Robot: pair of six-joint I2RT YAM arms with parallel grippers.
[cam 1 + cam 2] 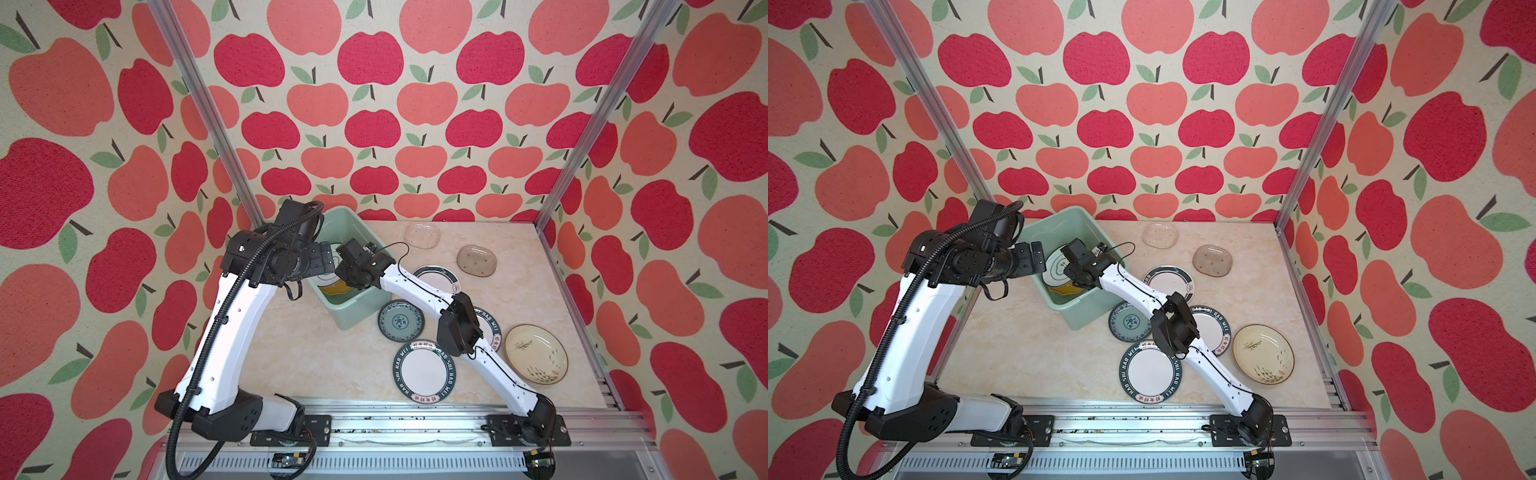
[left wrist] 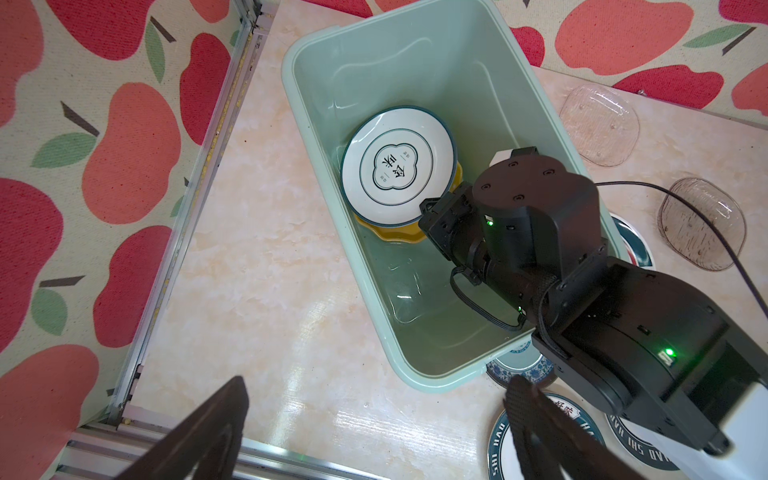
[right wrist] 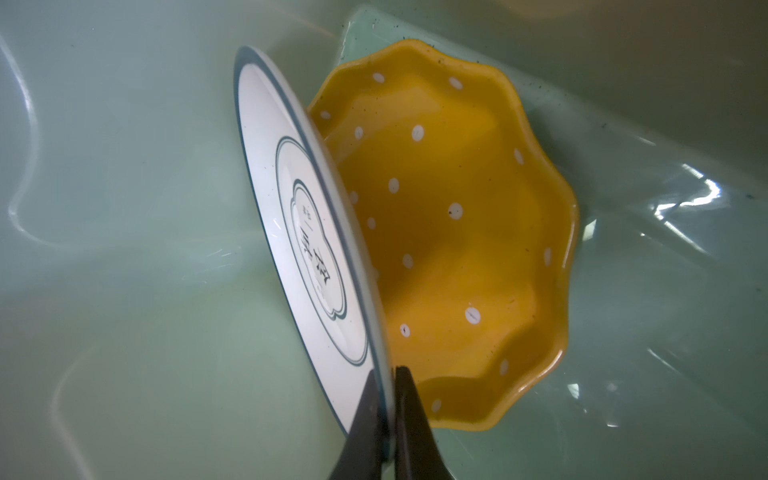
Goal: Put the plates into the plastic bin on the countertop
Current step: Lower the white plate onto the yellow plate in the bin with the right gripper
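Observation:
The pale green plastic bin [image 1: 360,308] [image 2: 316,137] stands at the back left of the countertop [image 1: 316,357]. Inside it, my right gripper [image 3: 388,374] is shut on the rim of a white plate with a teal edge [image 3: 282,232] [image 2: 399,166], held tilted. That plate leans over a yellow scalloped dotted plate [image 3: 457,249] [image 2: 399,235] lying on the bin floor. My left gripper [image 2: 376,386] [image 1: 328,259] hangs open and empty above the bin's left side. Several plates lie on the countertop: teal patterned [image 1: 401,321], white lettered [image 1: 424,371], cream [image 1: 536,354], smoky glass [image 1: 477,260], clear glass [image 1: 422,235].
My right forearm [image 1: 415,286] reaches across a dark-rimmed white plate [image 1: 438,277] and a second lettered plate [image 1: 492,332]. Aluminium rails [image 1: 415,419] edge the front. Apple-patterned walls and metal posts [image 1: 569,162] close in the back and sides.

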